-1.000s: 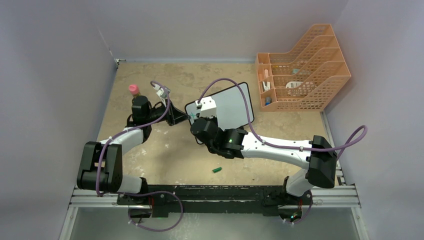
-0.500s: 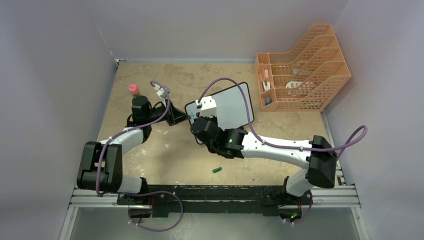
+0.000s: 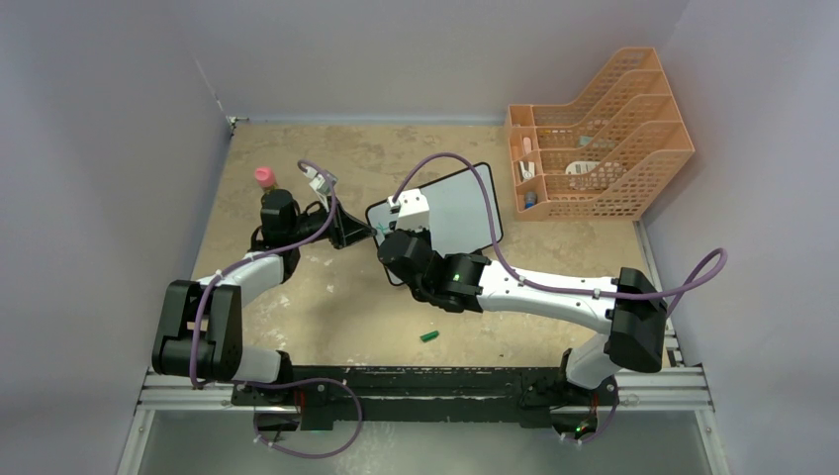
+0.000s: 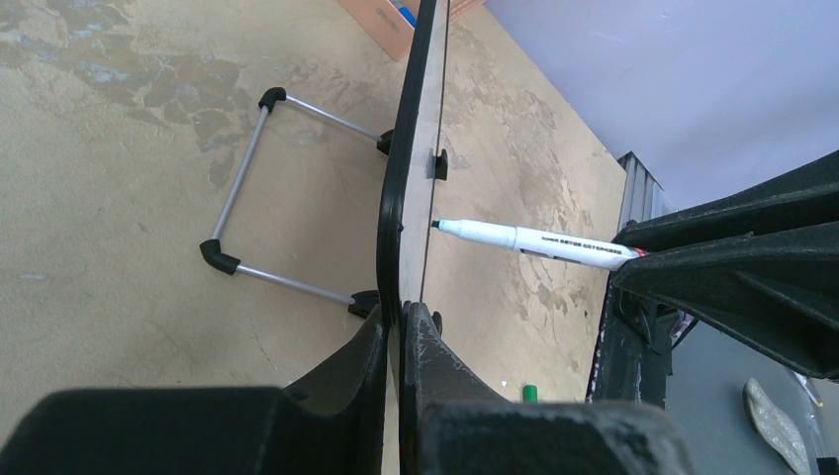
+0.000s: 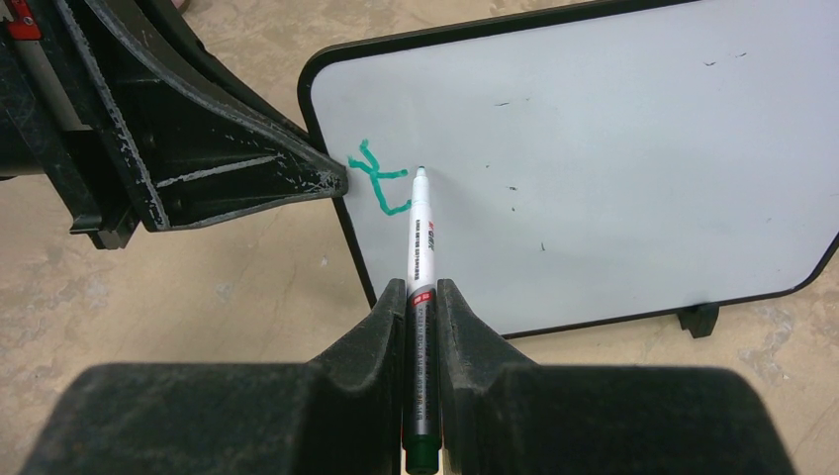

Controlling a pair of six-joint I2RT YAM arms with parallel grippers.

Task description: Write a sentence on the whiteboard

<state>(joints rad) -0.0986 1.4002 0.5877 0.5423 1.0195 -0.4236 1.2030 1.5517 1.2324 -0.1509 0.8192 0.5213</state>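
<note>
The whiteboard [image 3: 457, 206] stands tilted on the table, its left edge pinched by my left gripper [image 4: 401, 319], which is shut on the black frame [image 4: 399, 198]. My right gripper [image 5: 422, 289] is shut on a white marker [image 5: 419, 237]. The marker's tip rests against the board's white face [image 5: 594, 148], just right of a few green strokes [image 5: 376, 184] near the left edge. In the left wrist view the marker [image 4: 534, 240] reaches the board's face from the right. From above, my right wrist [image 3: 406, 247] covers the board's lower left corner.
An orange mesh file rack [image 3: 594, 129] holding small items stands at the back right. A pink-capped bottle [image 3: 264, 177] is behind my left arm. A green marker cap [image 3: 429, 335] lies on the table near the front. The board's wire stand [image 4: 247, 188] props it from behind.
My right wrist has stayed in place at the board with the marker. The left arm and the board have not moved.
</note>
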